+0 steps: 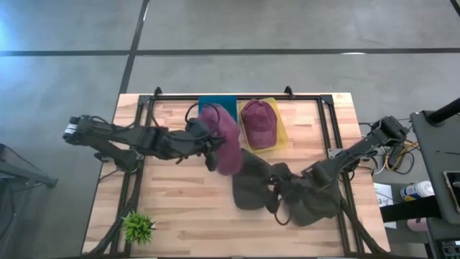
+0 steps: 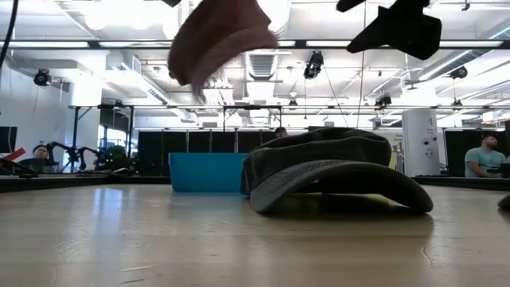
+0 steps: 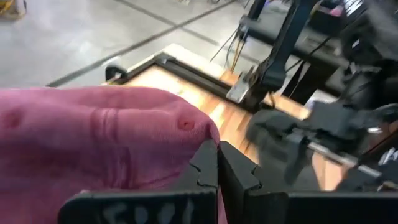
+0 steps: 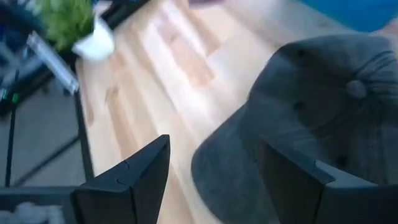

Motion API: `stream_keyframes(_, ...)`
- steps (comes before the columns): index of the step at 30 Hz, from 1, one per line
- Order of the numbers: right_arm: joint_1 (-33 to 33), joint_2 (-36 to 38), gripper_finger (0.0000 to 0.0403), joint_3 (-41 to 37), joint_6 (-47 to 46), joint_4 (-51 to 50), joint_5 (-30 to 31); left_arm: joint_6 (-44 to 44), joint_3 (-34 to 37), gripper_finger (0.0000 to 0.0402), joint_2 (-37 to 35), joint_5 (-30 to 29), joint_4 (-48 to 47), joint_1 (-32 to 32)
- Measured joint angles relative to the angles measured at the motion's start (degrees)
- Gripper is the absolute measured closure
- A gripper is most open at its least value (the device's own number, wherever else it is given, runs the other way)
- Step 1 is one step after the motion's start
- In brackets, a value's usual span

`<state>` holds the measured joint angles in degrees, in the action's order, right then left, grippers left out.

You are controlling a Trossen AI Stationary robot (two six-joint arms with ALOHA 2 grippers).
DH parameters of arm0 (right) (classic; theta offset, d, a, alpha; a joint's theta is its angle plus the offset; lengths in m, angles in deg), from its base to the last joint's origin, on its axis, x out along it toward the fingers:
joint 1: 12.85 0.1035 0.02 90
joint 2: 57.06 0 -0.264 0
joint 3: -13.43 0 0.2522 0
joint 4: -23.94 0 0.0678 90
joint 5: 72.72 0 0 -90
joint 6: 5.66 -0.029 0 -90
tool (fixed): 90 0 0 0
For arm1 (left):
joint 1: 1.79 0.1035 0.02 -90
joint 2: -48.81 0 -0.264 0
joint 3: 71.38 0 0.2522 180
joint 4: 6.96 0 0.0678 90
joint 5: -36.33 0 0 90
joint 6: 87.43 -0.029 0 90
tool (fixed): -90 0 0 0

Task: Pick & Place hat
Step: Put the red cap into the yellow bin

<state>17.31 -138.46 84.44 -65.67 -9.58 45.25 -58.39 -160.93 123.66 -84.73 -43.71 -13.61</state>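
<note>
A pink cap hangs lifted above the table's middle, shut in my left gripper; the low view shows the cap high over the tabletop. A dark grey cap rests brim-down on the wood. My right gripper is open and hovers above this grey cap, touching nothing. A maroon cap lies on a yellow tray. A teal bin stands at the far edge. My left gripper pinches the pink cap's crown cloth between its two shut fingers, reaching in from the table's left. The cap is lifted clear of the table and hangs beside and below the fingers.
A small potted plant sits at the near left corner. More dark cloth lies under my right arm. A black frame runs along the table's far edge. People sit in the room beyond.
</note>
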Motion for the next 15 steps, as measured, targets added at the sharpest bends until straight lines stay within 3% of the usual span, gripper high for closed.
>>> stream_keyframes(8, 1.12, 0.40, 0.0172, -0.03, -6.74, 1.75, 2.17, -5.23, -1.09, 0.0401, 0.00, -0.55, 4.81, 0.09)
stream_keyframes(15, 4.41, 0.40, 0.0172, -2.10, -16.30, 0.31, -1.60, -7.04, -0.73, 0.0401, 1.42, -3.88, 8.32, 0.09)
